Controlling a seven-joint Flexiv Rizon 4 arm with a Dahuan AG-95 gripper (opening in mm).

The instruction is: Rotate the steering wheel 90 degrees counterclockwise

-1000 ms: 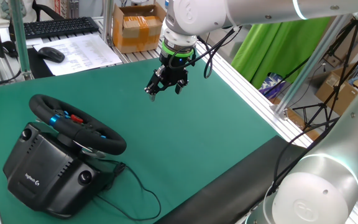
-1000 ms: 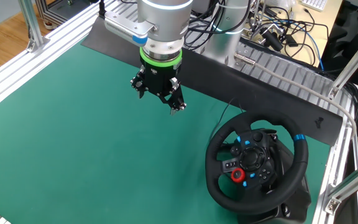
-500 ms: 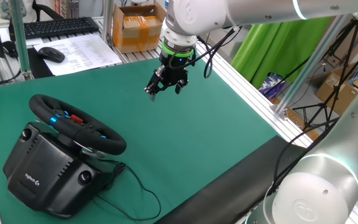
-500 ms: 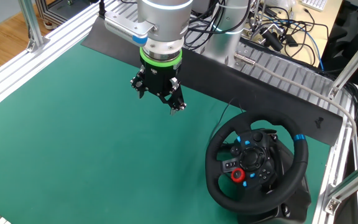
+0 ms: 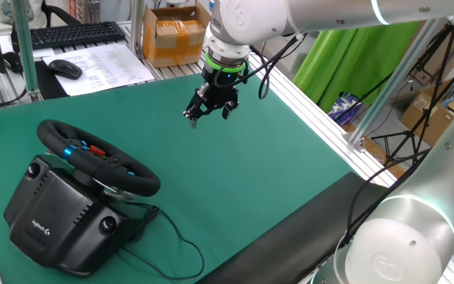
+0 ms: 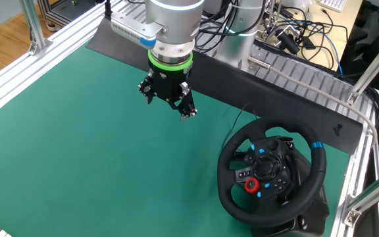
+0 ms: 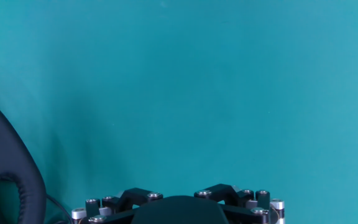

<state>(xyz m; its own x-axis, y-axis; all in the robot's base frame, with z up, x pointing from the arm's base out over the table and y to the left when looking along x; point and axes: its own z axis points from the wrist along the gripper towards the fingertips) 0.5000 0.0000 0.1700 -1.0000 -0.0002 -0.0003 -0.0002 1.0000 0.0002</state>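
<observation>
The steering wheel is black, with blue and red buttons on its spokes, and sits on a boxy black Logitech base at the near left of the green mat. In the other fixed view the wheel has its blue rim mark at the upper right. My gripper hangs above the mat, well clear of the wheel, with its jaws spread and nothing between them; it also shows in the other fixed view. The hand view shows only green mat ahead and a piece of the wheel rim at the lower left.
A thin black cable runs from the base across the mat. Beyond the mat are a keyboard, a mouse, papers and a cardboard box. Aluminium frame rails border the mat.
</observation>
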